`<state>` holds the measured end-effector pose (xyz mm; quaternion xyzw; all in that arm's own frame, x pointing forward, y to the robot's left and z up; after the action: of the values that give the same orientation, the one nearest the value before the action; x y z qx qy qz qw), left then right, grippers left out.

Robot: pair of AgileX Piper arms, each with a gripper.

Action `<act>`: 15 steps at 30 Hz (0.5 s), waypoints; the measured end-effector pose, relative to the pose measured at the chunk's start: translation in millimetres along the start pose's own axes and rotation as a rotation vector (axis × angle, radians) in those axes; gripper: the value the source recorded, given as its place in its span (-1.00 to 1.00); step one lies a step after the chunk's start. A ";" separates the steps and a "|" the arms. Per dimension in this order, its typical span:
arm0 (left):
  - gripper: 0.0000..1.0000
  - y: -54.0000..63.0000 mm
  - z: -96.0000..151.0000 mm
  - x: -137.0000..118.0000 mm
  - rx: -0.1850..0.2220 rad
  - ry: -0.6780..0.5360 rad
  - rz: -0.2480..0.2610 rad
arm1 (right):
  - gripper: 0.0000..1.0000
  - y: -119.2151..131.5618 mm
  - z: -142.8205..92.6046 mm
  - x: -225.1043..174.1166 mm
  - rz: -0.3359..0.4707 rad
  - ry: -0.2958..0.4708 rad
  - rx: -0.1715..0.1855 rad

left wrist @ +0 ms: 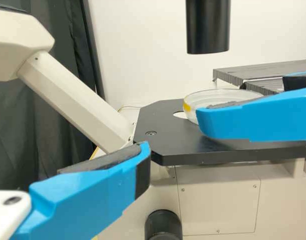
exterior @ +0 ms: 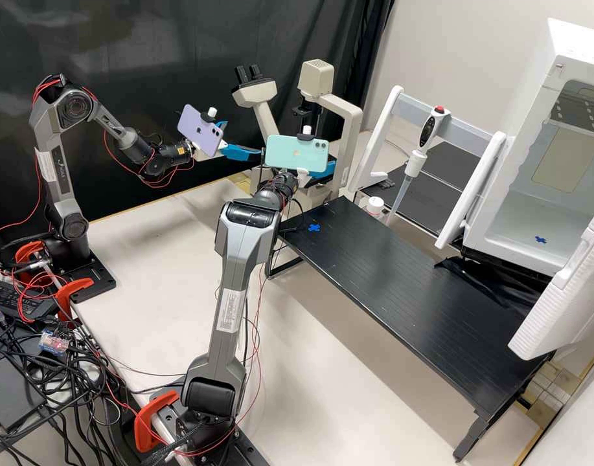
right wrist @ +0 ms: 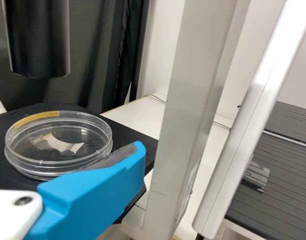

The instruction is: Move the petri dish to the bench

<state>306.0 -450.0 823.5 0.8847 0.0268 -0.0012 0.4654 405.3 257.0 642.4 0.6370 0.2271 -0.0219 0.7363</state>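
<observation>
1. Petri dish [right wrist: 57, 145] lies flat on the black microscope stage [left wrist: 160, 120], beyond the left end of the black bench [exterior: 400, 285].
2. Right gripper [left wrist: 243, 101] is the nearer; fingers parted. One blue finger [right wrist: 100, 187] runs just beside the dish's rim; contact cannot be told.
3. Dish is round, no long axis: grip should work across its diameter. It lies on the pad side of that finger, so closing inward probably comes next.
4. Left gripper [exterior: 245, 138] is farther left, spread, holding nothing.
</observation>
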 end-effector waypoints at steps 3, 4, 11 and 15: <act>1.00 0.0 0.0 0.0 0.000 0.000 0.000 | -1.00 -1.6 -1.7 -0.5 -0.002 -0.001 0.010; 1.00 0.0 0.0 0.0 0.000 0.000 0.000 | -1.00 -1.7 -1.6 -0.5 -0.002 -0.004 0.018; 1.00 0.0 0.0 0.0 0.000 0.000 0.000 | -1.00 -2.6 -2.2 -0.8 -0.002 -0.009 0.032; 1.00 0.0 0.0 0.0 0.000 0.000 0.000 | -1.00 -2.6 -2.2 -0.8 -0.002 -0.010 0.028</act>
<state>306.0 -450.0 823.5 0.8847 0.0268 -0.0012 0.4654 403.1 258.4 640.1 0.6469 0.2237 -0.0289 0.7285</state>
